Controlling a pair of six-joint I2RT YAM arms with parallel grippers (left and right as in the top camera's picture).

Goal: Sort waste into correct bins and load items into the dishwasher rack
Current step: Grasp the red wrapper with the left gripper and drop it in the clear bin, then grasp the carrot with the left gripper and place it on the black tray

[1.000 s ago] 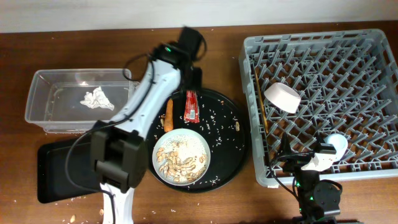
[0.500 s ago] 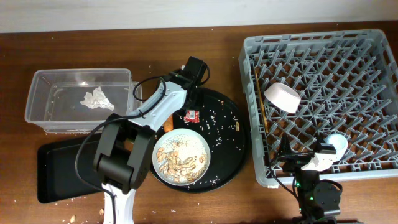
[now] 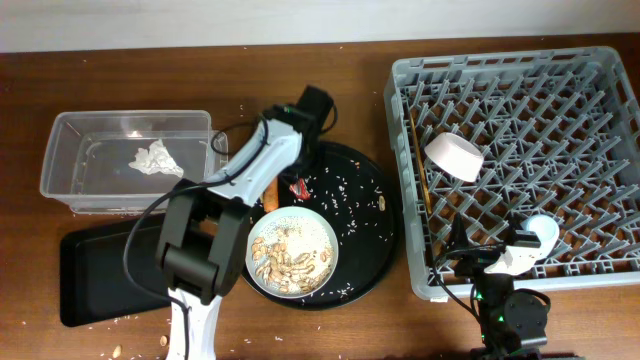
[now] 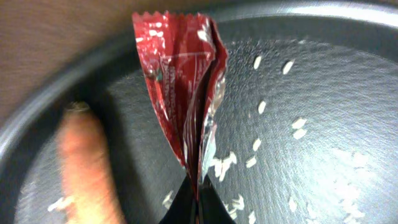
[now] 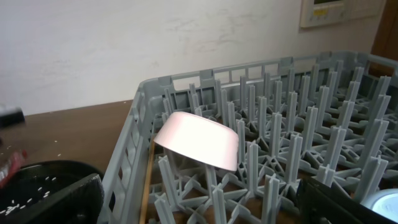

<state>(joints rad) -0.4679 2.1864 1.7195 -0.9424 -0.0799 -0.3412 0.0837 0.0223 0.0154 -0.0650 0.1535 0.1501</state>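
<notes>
**Left arm lifts a wrapper as sorting goes on.** The left gripper (image 4: 194,210) pinches one red snack wrapper (image 4: 183,93) by its narrow end, jaws closed tight on the foil, over the back of the round black tray (image 3: 385,235). One orange carrot piece (image 3: 270,193) lies just beside the wrapper on that tray, and loose rice grains (image 4: 258,144) are scattered around both. One round plate (image 3: 292,252) sits at the tray's front, heaped with beige food scraps (image 3: 285,262).

Two bins stand on the wooden table (image 3: 355,90) to the left. The clear tub (image 3: 75,200) holds one crumpled tissue (image 3: 155,158). In front of it is the black rectangular tray (image 3: 95,285), its right part hidden by the left arm.

One dishwasher rack (image 3: 398,110) fills the right side. It holds one bowl (image 3: 454,156) tilted on the pegs, one pair of chopsticks (image 3: 420,175) along its left wall, and one light-blue cup (image 3: 541,231) near the front.

The right gripper (image 5: 205,205) hovers at the rack's front edge. Its fingers are spread wide and grip nothing, and the cup sits just outside its right finger.
</notes>
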